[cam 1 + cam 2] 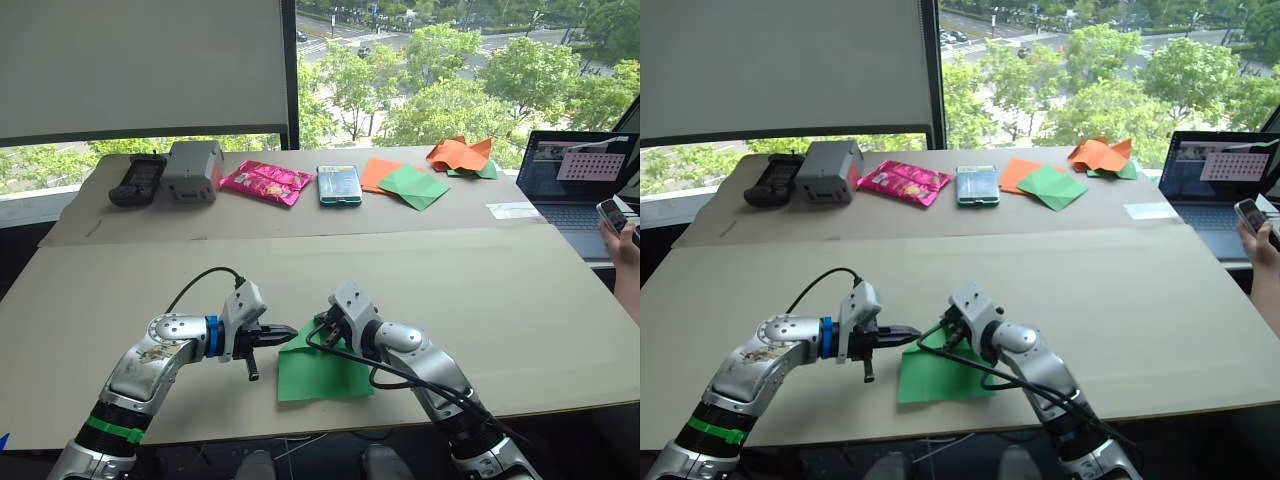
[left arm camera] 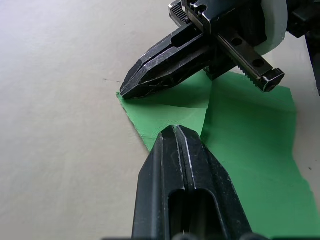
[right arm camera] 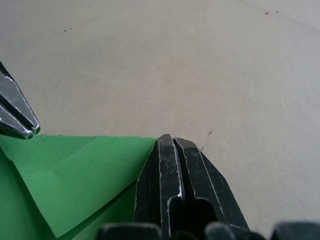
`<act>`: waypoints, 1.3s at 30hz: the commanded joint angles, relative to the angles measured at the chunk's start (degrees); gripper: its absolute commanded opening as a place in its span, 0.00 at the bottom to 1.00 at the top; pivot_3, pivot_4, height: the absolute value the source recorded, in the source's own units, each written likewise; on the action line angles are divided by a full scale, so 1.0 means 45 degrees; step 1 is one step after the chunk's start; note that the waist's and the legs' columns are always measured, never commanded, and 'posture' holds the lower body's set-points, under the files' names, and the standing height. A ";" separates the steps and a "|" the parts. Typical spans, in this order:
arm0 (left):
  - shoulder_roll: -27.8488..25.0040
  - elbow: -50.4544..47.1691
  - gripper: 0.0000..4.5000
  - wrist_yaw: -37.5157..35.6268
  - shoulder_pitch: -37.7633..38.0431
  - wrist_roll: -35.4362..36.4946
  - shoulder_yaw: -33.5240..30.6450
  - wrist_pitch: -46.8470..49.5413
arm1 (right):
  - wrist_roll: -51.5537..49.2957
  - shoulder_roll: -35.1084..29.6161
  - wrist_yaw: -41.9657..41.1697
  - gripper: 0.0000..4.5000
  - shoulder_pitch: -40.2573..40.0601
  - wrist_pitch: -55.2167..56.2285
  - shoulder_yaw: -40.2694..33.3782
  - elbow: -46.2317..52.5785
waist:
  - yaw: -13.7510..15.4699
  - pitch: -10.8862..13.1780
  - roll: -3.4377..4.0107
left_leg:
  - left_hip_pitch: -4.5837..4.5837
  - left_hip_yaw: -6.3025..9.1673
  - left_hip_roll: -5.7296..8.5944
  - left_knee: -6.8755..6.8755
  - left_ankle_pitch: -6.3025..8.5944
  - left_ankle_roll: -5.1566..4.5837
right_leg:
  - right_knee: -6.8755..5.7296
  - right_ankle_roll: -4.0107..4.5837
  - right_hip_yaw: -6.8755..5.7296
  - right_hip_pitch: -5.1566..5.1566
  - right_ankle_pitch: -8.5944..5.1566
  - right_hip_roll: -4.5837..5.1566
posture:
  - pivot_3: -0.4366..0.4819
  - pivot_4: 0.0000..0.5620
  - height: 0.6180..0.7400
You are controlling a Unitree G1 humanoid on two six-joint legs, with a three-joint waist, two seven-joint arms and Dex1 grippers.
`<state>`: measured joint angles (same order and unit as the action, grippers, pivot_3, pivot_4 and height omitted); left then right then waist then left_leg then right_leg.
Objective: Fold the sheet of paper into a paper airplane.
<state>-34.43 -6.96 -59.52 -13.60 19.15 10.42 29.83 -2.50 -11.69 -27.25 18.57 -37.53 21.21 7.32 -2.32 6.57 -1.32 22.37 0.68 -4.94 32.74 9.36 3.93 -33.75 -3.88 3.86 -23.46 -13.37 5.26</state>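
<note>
Early corner-fold step: sheet of paper (image 1: pixel 322 372) lies lower centre of frame on desk (image 1: pixel 480 290), left gripper (image 1: pixel 285 331) and right gripper (image 1: pixel 322 330) both pressed together w/ tips on its folded top edge; next you'd likely crease flap flat.

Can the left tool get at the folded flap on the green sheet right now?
Probably yes: the left tool, shut, sits at the sheet of paper beside the fold; only the right tool, also shut, crowds that corner.

Left tool (image 2: pixel 175 131), right tool (image 3: pixel 172 140) closed, tips converging.
</note>
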 commanded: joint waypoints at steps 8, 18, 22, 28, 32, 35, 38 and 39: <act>0.0490 0.2454 0.01 0.0002 -0.0781 -0.2264 0.1789 -0.2548 | -0.0342 -0.0322 0.0061 0.00 -0.0228 -0.0474 -0.0833 0.1256 | 0.0158 0.0000 -0.0003 | 0.0006 0.0004 0.0010 0.0004 0.0000 0.0001 | 0.0010 0.0000 0.0000 0.0005 0.0000 0.0006 | 0.48 0.27 0.82; 0.0670 0.3338 0.01 -0.0011 -0.0869 -0.2818 0.2227 -0.3513 | -0.1806 -0.3721 -0.1708 0.00 -0.2457 -0.2074 -0.2942 0.4751 | 0.0393 -0.0005 0.0007 | -0.0012 0.0007 0.0019 0.0007 0.0001 0.0002 | 0.0029 -0.0001 0.0000 0.0046 -0.0001 0.0017 | 0.48 0.27 0.82; 0.0810 0.3515 0.01 -0.0020 -0.0956 -0.2867 0.2278 -0.3654 | -0.2168 -0.4749 -0.2219 0.00 -0.3241 -0.1975 -0.3097 0.5032 | 0.0325 0.0021 0.0005 | -0.0013 0.0007 0.0021 0.0017 0.0002 0.0003 | 0.0092 -0.0001 -0.0001 0.0050 -0.0002 0.0023 | 0.48 0.27 0.82; 0.0949 0.3717 0.01 -0.0058 -0.1073 -0.2930 0.2313 -0.3768 | -0.2550 -0.5739 -0.2814 0.00 -0.3976 -0.1921 -0.3132 0.5219 | 0.0379 0.0039 0.0004 | -0.0008 0.0015 0.0044 0.0046 0.0002 0.0003 | 0.0140 -0.0002 0.0000 0.0062 -0.0002 0.0043 | 0.48 0.27 0.82; 0.0984 0.3737 0.01 -0.0061 -0.1098 -0.2928 0.2307 -0.3770 | -0.2725 -0.5670 -0.2880 0.00 -0.4114 -0.1979 -0.2784 0.5255 | 0.0372 0.0039 -0.0003 | -0.0010 0.0015 0.0047 0.0046 0.0002 0.0004 | 0.0143 -0.0003 0.0000 0.0064 -0.0002 0.0046 | 0.48 0.27 0.82; 0.0998 0.3760 0.01 -0.0045 -0.1117 -0.2953 0.2312 -0.3791 | -0.2859 -0.5080 -0.2583 0.00 -0.3963 -0.1879 -0.2565 0.5036 | 0.0359 0.0039 -0.0013 | -0.0012 0.0019 0.0046 0.0045 0.0002 0.0003 | 0.0143 -0.0003 0.0000 0.0063 -0.0002 0.0042 | 0.48 0.27 0.82; 0.1010 0.3773 0.01 -0.0039 -0.1153 -0.2983 0.2303 -0.3791 | -0.3075 -0.4473 -0.2430 0.00 -0.3939 -0.1798 -0.2667 0.4911 | 0.0355 0.0040 -0.0018 | -0.0013 0.0027 0.0046 0.0044 0.0002 0.0004 | 0.0143 -0.0003 -0.0001 0.0061 -0.0002 0.0037 | 0.48 0.27 0.82; 0.1021 0.3779 0.01 -0.0036 -0.1180 -0.2988 0.2301 -0.3776 | -0.3219 -0.4279 -0.2414 0.00 -0.3964 -0.1802 -0.2793 0.4888 | 0.0363 0.0041 -0.0017 | -0.0012 0.0028 0.0046 0.0044 0.0002 0.0003 | 0.0143 -0.0003 -0.0001 0.0063 -0.0002 0.0037 | 0.48 0.27 0.82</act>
<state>-29.60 7.47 -60.06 -19.73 8.57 19.08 11.38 -14.98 -31.58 -38.31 0.68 -46.38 9.06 28.97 -0.69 6.75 -1.39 22.33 0.81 -4.73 32.94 9.37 3.94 -33.11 -3.89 3.86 -23.19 -13.38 5.43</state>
